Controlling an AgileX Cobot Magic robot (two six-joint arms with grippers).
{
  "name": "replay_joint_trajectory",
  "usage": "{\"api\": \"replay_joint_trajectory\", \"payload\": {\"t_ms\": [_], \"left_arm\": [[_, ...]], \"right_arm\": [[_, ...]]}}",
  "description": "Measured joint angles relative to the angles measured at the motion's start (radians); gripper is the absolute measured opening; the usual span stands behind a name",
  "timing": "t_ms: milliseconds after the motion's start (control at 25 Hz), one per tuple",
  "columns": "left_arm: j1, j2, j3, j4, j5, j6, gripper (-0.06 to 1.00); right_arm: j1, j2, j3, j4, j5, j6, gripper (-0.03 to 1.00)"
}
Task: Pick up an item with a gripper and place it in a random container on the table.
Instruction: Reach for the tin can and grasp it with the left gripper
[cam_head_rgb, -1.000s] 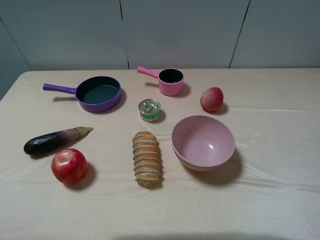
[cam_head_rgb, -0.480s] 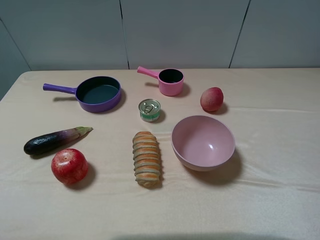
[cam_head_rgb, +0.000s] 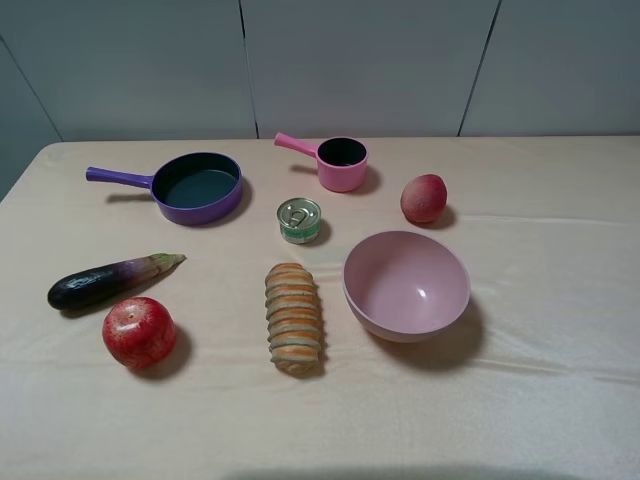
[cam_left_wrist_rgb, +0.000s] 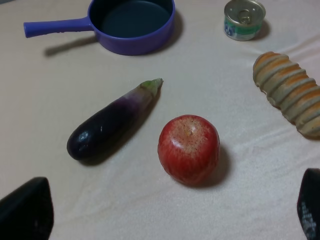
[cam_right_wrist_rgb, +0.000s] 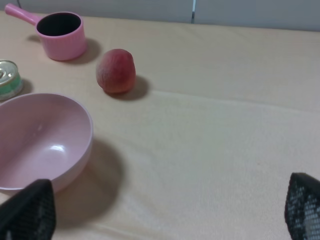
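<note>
The small tin can (cam_head_rgb: 300, 220) with a silver pull-tab lid and green label stands upright on the beige table (cam_head_rgb: 560, 400), between the pink saucepan (cam_head_rgb: 341, 163) behind it and the bread loaf in front. It also shows in the left wrist view (cam_left_wrist_rgb: 243, 19) and, cut by the frame's edge, in the right wrist view (cam_right_wrist_rgb: 9, 80). The saucepan (cam_right_wrist_rgb: 61, 35) holds nothing. Neither arm shows in the exterior view. My left gripper (cam_left_wrist_rgb: 167, 215) is open and empty, over the table near the red apple. My right gripper (cam_right_wrist_rgb: 165, 212) is open and empty, beside the pink bowl.
A purple frying pan (cam_head_rgb: 196, 185) lies at the back left. An eggplant (cam_head_rgb: 108, 280) and a red apple (cam_head_rgb: 139, 331) lie at the front left. A striped bread loaf (cam_head_rgb: 293, 317) and a wide pink bowl (cam_head_rgb: 406, 284) sit mid-table; a peach (cam_head_rgb: 424, 198) lies behind the bowl.
</note>
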Motion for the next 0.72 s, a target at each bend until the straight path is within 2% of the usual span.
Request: {"api": "replay_joint_trajectory", "payload": {"t_ms": [520,720], "left_arm": [[0.000,0.000,0.000,-0.001,0.000,0.019,0.99],[0.000,0.033,-0.007,-0.032,-0.001,0.027,0.99]], "right_arm": [[0.000,0.000,0.000,0.000,0.000,0.000,0.69],[0.000,0.000,0.000,0.000,0.000,0.000,0.69]]}}
